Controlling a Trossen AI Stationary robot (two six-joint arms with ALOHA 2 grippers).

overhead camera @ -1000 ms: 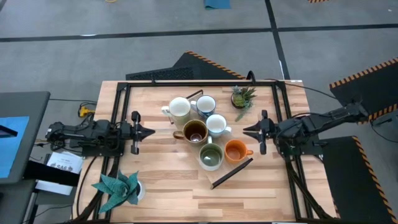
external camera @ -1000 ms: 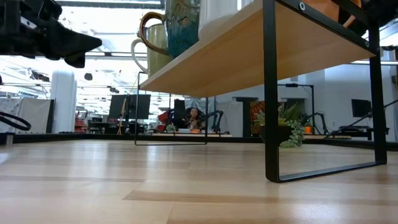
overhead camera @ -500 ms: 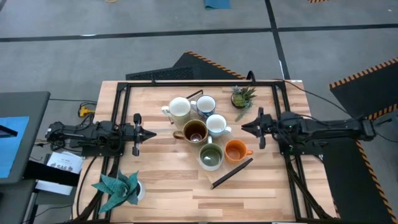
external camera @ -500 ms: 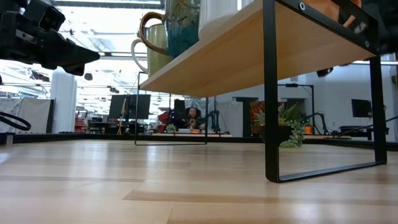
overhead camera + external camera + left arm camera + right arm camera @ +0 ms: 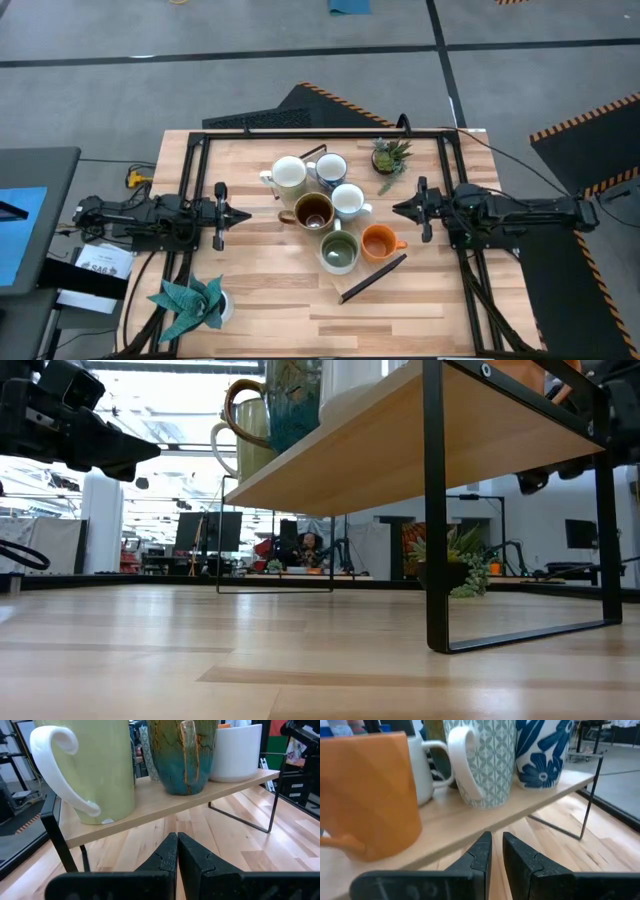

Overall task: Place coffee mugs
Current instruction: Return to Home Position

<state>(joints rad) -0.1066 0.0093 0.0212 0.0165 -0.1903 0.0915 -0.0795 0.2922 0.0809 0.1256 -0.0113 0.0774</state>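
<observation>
The six glazed ceramic mugs (image 5: 330,215) are judged rigid, slippery, breakable; rims or handles suit gripping. The left gripper (image 5: 243,212) is closed, empty; the right gripper (image 5: 398,210) is nearly closed, empty.

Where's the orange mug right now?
High view: the orange mug sits rightmost in the cluster, beside the green mug, nearest the right gripper.

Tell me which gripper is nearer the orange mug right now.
Right. The right gripper sits just beside the orange mug, empty; the left gripper waits across the mug cluster, shut.
</observation>
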